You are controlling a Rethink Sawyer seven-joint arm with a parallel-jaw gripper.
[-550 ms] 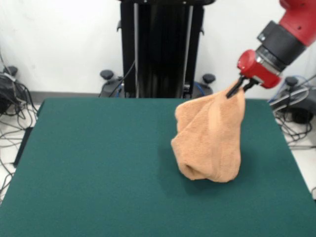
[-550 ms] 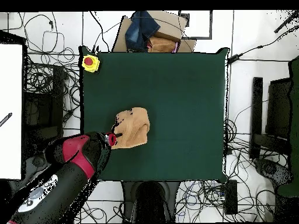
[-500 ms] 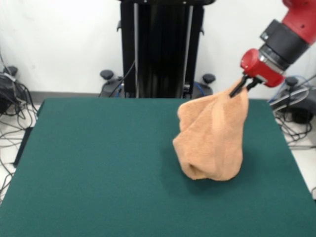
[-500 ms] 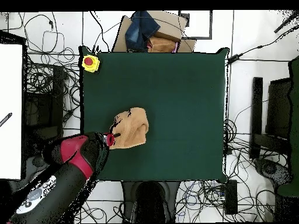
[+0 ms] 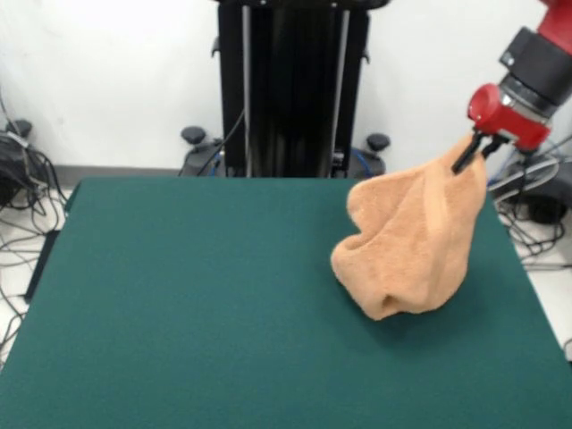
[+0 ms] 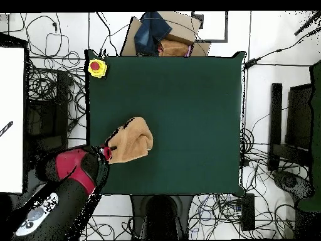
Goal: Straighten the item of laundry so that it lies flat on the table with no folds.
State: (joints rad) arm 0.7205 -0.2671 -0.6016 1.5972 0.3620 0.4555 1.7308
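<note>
A: Dark green felt-covered rectangular table (image 5: 179,304) mostly bare; towel sits near one side edge.

B: Towel look?

A: Peach-orange terry hand towel (image 5: 413,241) bunched, draped in folds, one corner lifted, lower end on the felt.

B: Gripper?

A: Red-and-black gripper (image 5: 471,154) pinching that corner.

B: Overhead extra?

A: Yellow box with red button (image 6: 96,67) at a table corner.

The dark green table (image 5: 179,304) carries a yellow box with a red button and the peach towel (image 5: 411,241), bunched with its lower folds resting on the cloth toward three o'clock in the front view, top corner lifted.
</note>
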